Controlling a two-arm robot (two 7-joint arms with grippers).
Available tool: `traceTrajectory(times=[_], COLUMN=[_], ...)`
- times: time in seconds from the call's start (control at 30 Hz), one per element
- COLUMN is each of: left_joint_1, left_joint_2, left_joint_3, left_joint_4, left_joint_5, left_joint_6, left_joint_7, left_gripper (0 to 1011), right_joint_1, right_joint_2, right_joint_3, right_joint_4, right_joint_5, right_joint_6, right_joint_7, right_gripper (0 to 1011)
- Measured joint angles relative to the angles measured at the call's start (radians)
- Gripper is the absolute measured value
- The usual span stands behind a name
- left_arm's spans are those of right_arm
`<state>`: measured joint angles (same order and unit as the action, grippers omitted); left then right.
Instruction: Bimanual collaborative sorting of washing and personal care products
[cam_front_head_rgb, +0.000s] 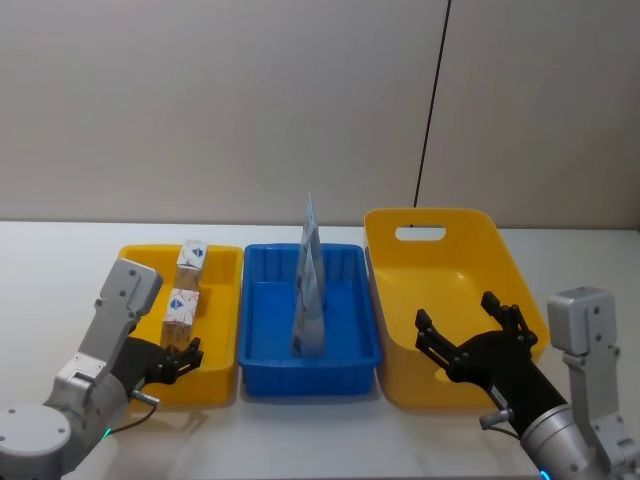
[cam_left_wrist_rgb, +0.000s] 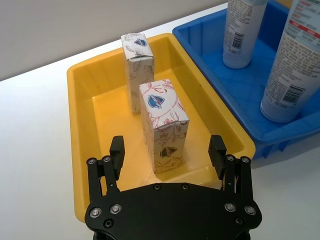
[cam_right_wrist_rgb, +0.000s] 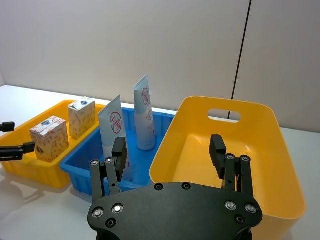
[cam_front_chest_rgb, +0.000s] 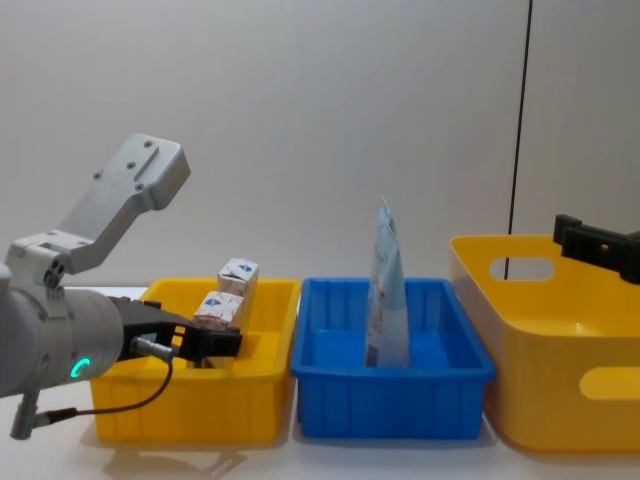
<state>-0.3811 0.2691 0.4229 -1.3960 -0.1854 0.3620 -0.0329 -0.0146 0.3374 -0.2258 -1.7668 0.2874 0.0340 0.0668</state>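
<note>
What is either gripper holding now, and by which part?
Nothing is held. The left gripper is open just short of the red-leaf carton; the right gripper is open in front of the large yellow bin.

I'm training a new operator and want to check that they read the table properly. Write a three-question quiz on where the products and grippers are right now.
1. True or false: the left gripper and the right gripper are both open and hold nothing.
2. How many tubes stand in the blue bin?
3. The two cartons stand in: A, the small yellow bin; B, the blue bin; C, the large yellow bin.

Key: 1 true; 2 two; 3 A.
</note>
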Motion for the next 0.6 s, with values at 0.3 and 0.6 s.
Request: traceTrajectory(times=[0.3,0.6], left_joint_1=[-0.018,-0.045], left_joint_2=[-0.023,-0.047], left_joint_3=[-0.007,-0.01], left_joint_4=[0.035,0.081], left_joint_5=[0.004,0.008], left_joint_6=[-0.002,-0.009], left_joint_7=[0.005,0.002], left_gripper=[1002,1002], right_joint_1=[0.0,0.0], right_joint_2=[0.0,0.0], right_joint_3=[0.0,0.0], right_joint_4=[0.0,0.0], right_joint_5=[0.0,0.0], right_joint_6=[0.0,0.0], right_joint_7=[0.0,0.0], right_gripper=[1000,1000])
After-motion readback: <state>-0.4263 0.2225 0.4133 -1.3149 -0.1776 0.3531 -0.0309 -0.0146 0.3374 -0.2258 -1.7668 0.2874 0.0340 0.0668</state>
